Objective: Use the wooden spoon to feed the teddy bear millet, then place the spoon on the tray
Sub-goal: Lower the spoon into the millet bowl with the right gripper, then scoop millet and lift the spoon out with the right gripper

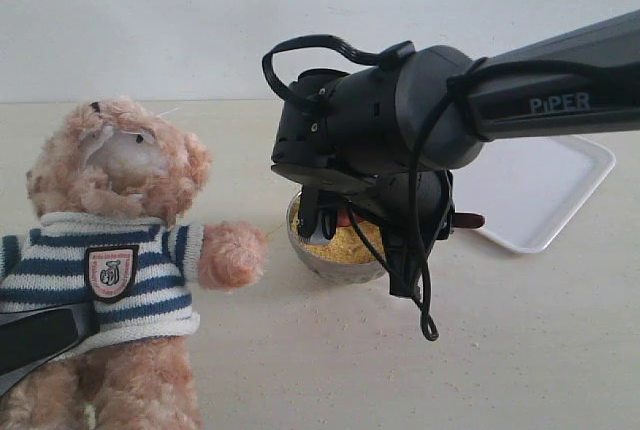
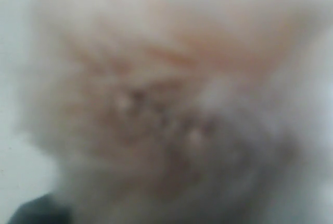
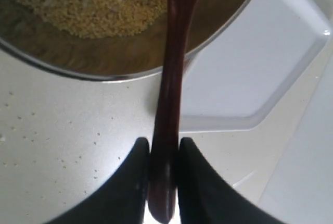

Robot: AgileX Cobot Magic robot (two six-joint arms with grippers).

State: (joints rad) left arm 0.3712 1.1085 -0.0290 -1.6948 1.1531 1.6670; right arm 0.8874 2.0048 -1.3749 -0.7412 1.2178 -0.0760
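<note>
The teddy bear (image 1: 110,250) sits left and the tray (image 1: 540,190) far right. My left gripper is partly open against the teddy bear, though its camera shows only blurred fur. My right gripper (image 3: 164,157) clamps the wooden spoon (image 3: 171,78) by its handle tip over the millet (image 3: 93,5). I judge that so thin a hold could pivot and spill grains.

You're looking at a lab-style test bench: a plain pale tabletop (image 1: 520,350), a blank white wall (image 1: 150,20), and a black robot arm (image 1: 560,90) marked PiPER.
</note>
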